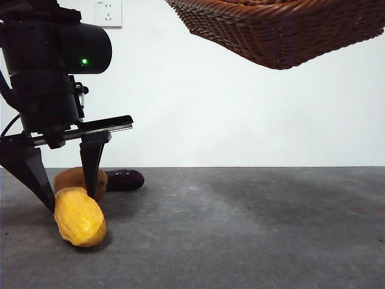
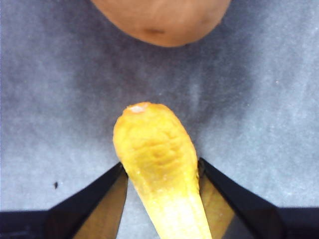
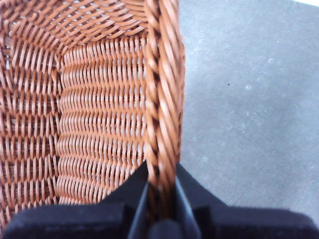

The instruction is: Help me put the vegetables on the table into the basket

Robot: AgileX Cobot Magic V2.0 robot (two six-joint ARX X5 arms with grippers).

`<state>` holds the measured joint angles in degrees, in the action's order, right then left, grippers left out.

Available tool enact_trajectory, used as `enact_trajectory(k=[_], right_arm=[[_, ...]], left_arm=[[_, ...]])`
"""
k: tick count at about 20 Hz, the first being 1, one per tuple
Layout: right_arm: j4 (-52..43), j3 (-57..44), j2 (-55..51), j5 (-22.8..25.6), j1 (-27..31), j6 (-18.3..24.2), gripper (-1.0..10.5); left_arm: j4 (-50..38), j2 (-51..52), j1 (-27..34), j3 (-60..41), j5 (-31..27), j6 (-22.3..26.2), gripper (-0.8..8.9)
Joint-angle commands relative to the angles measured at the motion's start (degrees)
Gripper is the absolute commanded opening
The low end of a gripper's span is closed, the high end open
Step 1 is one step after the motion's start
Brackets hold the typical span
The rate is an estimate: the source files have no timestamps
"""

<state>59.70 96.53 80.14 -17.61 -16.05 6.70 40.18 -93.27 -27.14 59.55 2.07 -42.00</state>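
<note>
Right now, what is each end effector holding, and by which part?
Left end effector grips the corn cob across its middle, jaws on both sides. Right end effector pinches the basket by its braided rim.

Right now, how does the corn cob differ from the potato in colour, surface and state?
The corn cob is bright yellow; the potato is tan-brown. The cob's surface is bumpy with kernel rows, while the potato's is smooth with a dark spot. The left gripper has its jaws against both sides of the cob, whereas the potato lies free, apart from it. Both are low at the table, outside the basket, which the right gripper holds up by its rim.
</note>
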Motion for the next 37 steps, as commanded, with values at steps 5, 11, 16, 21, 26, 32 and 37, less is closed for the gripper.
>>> enact_trajectory(k=[5,11,16,21,26,32,37], right_arm=[[1.11,-0.04,-0.5,-0.31,-0.02,-0.39,-0.2],[1.2,-3.32,0.33,4.42,0.0,-3.5,-0.2],[-10.93,-16.28,0.33,3.06,0.0,-11.3,-0.2],[-23.82,-30.56,0.33,2.84,-0.07,-18.6,-0.2],[-35.01,-43.21,0.35,-0.48,-2.34,-24.76,-0.2],[-37.57,-44.35,0.35,-1.51,-6.19,-28.81,-0.2],[-38.91,-44.35,0.35,-1.49,-8.04,-30.47,-0.2]], left_arm=[[-3.8,0.13,0.15,-0.09,1.4,14.21,-0.08],[-2.14,9.35,0.48,-0.09,4.79,32.92,-0.08],[-1.73,23.04,0.09,-0.09,12.9,35.01,-0.08],[0.55,36.68,-0.61,-0.09,16.83,33.46,-0.08],[-0.96,35.39,-3.41,-0.11,19.37,31.52,-0.08],[-11.26,21.79,-12.31,-0.11,19.39,28.0,-0.08],[-15.89,10.38,-15.02,-0.11,18.45,25.97,-0.08]])
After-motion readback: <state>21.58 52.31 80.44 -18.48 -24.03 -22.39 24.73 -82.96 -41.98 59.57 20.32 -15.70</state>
